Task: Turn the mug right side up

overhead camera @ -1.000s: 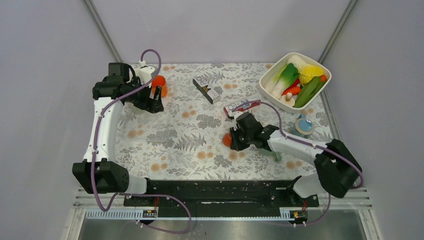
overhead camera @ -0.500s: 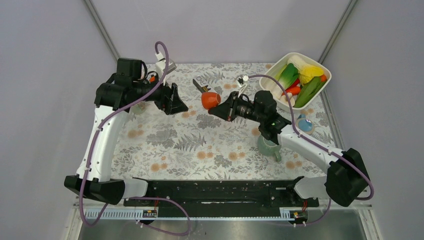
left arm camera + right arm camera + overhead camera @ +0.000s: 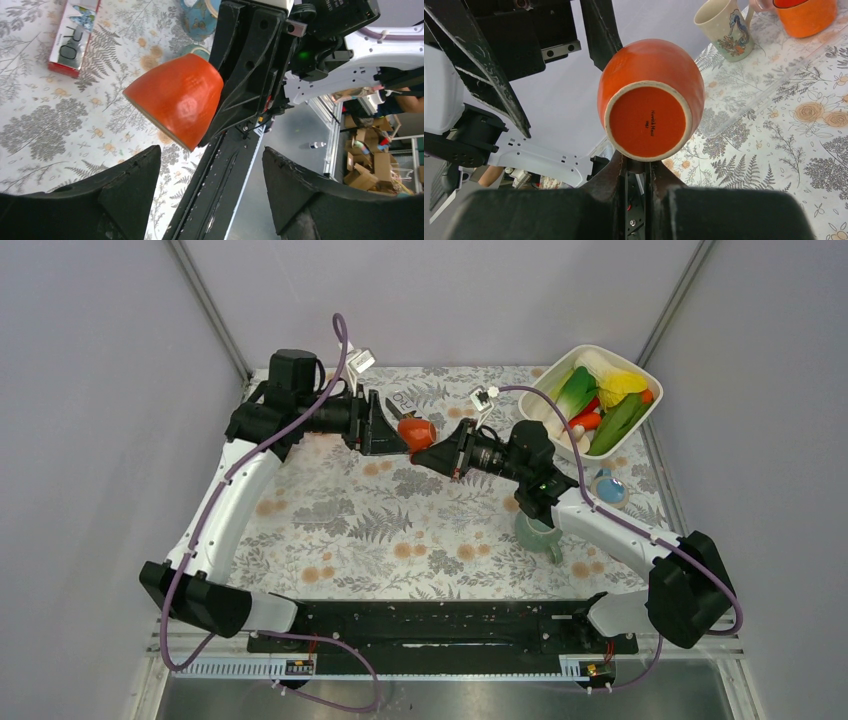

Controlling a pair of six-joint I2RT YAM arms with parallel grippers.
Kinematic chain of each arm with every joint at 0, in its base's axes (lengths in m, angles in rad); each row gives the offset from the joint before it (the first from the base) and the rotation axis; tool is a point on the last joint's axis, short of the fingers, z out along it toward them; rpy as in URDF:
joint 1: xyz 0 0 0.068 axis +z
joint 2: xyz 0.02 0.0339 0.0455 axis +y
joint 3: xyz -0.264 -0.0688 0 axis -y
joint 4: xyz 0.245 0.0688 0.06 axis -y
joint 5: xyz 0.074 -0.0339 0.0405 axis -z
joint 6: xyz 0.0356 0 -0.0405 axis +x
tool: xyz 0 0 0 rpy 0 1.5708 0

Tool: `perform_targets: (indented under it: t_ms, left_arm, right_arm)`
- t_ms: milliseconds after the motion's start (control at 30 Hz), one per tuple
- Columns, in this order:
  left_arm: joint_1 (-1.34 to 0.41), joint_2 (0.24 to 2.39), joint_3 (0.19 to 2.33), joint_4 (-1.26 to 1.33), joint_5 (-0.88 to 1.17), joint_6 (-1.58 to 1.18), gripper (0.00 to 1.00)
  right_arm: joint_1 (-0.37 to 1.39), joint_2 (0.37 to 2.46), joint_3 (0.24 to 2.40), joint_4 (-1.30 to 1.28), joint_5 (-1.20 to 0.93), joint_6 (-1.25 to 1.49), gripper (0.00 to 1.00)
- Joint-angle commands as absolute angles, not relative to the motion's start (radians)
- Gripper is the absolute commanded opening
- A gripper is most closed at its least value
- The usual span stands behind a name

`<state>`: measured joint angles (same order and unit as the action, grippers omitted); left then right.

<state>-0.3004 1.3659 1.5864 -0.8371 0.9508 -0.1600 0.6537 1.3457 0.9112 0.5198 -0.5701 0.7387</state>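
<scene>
An orange glazed mug [image 3: 416,431] hangs in the air above the floral-patterned worktop [image 3: 350,530], to the left of the white square bowl of toy vegetables [image 3: 528,400] in the overhead view. It lies on its side, not upright. In the right wrist view its flat, cream-ringed base faces the camera [image 3: 649,95].

The right pincer [image 3: 432,445] is closed on the mug. Its two fingers [image 3: 636,172] are pinched together right under the mug's lower side, and which part they hold is hidden.

The left pincer [image 3: 390,432] is open wide and points towards the bowl from the mug's other side. In the left wrist view its two dark fingers [image 3: 130,185] stand well apart, with the mug [image 3: 175,100] ahead of the gap. Whether either finger touches the mug I cannot tell.

A red-and-white carton [image 3: 75,37] lies flat on the worktop left of the bowl, partly hidden by the two pincers in the overhead view. A pale green mug [image 3: 535,535] stands on the near side of the bowl, under the right forearm. A small blue round thing [image 3: 607,490] sits between the green mug and the bowl.

In the right wrist view, a cream mug with a seahorse picture [image 3: 723,27] and an orange cup [image 3: 806,15] stand upright beyond the held mug.
</scene>
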Motion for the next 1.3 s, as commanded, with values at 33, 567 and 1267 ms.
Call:
perform_targets:
  t_ms: [33,567,1267]
  left_arm:
    - [-0.349,1.331,1.531,-0.600,0.978,-0.316,0.70]
    - [-0.368,1.334,1.556,-0.672,0.633,-0.216,0.00]
    - [-0.095,1.848,1.619,-0.827,-0.016,-0.046,0.00]
  right_arm:
    - [0.663,1.326,0.964,0.631,-0.604,0.755,0.00]
    - [0.670,1.321,0.950,0.412,-0.527,0.693,0.98]
    - [0.668,1.242,0.903,0.012,-0.304,0.438,1.00]
